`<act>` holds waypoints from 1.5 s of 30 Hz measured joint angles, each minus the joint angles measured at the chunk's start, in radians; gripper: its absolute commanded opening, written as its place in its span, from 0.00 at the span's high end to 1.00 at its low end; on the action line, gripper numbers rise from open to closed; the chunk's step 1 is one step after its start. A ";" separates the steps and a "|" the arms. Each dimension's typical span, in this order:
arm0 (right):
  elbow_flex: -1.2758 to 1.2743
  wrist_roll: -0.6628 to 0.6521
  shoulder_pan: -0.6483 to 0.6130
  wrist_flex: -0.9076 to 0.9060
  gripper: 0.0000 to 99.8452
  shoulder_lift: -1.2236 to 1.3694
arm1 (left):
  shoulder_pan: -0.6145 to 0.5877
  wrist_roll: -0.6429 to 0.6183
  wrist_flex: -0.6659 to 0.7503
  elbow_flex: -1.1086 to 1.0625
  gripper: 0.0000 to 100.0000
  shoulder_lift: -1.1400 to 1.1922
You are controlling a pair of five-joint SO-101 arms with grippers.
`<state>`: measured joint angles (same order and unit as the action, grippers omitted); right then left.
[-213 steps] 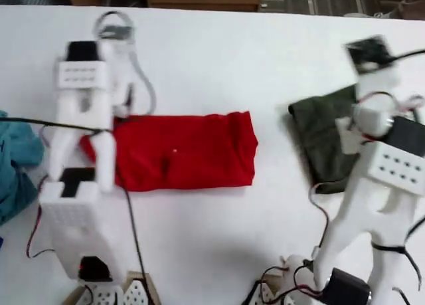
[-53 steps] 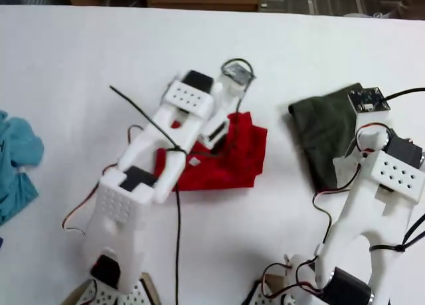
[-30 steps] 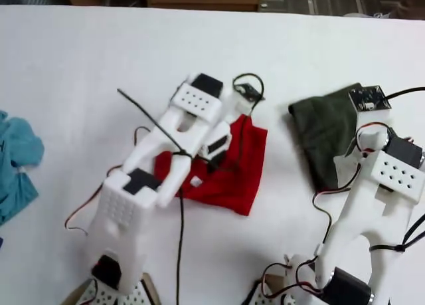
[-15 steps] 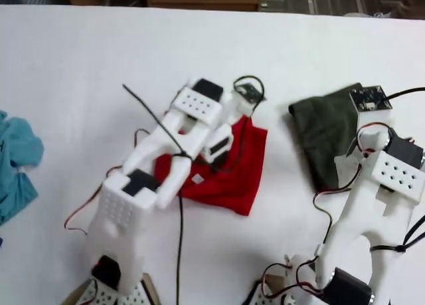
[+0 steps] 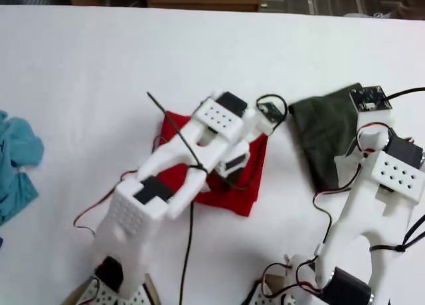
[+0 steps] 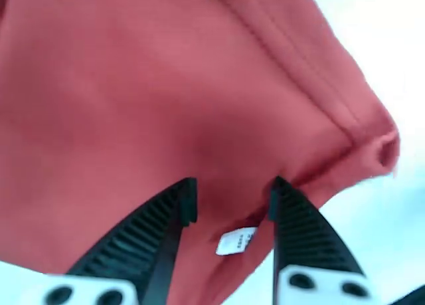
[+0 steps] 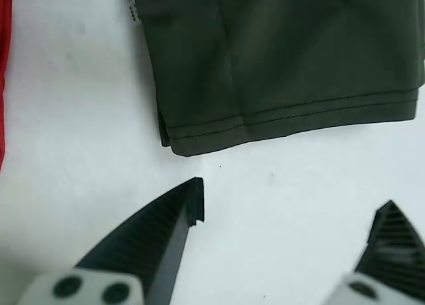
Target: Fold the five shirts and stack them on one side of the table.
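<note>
A red shirt [image 5: 229, 189] lies folded near the middle of the table, and my left arm [image 5: 219, 119] stretches across it toward its right edge. In the left wrist view my left gripper [image 6: 232, 185] hovers low over the red shirt [image 6: 146, 99] with its fingers [image 6: 166, 218] parted; a white label [image 6: 236, 240] shows between them. To the right lies a folded dark green shirt [image 5: 322, 135]. Beside the hem of the green shirt [image 7: 279, 59], my right gripper [image 7: 292, 199] stands wide open over bare table. A crumpled teal shirt [image 5: 16, 165] sits at the left edge.
The white table [image 5: 199, 46] has free room along its far half and between the teal and red shirts. My right arm [image 5: 385, 179] rises at the front right beside the green shirt. Loose cables [image 5: 189, 252] hang by the arm bases at the front edge.
The red shirt, long and flat at first, is now folded to about half its length. My left arm has swung right over it toward the green shirt. The right arm has drawn back a little toward the front.
</note>
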<state>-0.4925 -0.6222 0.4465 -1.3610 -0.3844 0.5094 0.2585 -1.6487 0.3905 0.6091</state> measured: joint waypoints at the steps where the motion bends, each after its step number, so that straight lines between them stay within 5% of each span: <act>1: 0.000 0.000 0.005 0.008 0.62 0.000 | -0.002 0.000 -0.009 0.000 0.80 0.000; 9: 0.000 0.000 0.043 0.040 0.62 0.000 | -0.018 0.000 -0.058 0.000 0.80 -0.107; 18: -0.009 0.002 0.029 0.040 0.62 0.000 | -0.212 0.003 0.098 0.000 0.80 -0.123; 25: -0.011 -0.023 -0.269 0.192 0.62 0.032 | -0.523 -0.210 -0.002 0.157 0.80 -0.127; 33: -0.011 -0.153 -0.712 0.146 0.62 0.238 | -0.859 -0.187 -0.103 0.262 0.80 -0.135; 45: 0.287 -0.247 -0.713 0.129 0.62 0.494 | -0.937 -0.135 -0.109 0.264 0.80 -0.135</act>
<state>-0.2056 -0.8692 -0.2670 -1.2321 0.1097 -0.4281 0.1235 -1.7576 0.6544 0.4741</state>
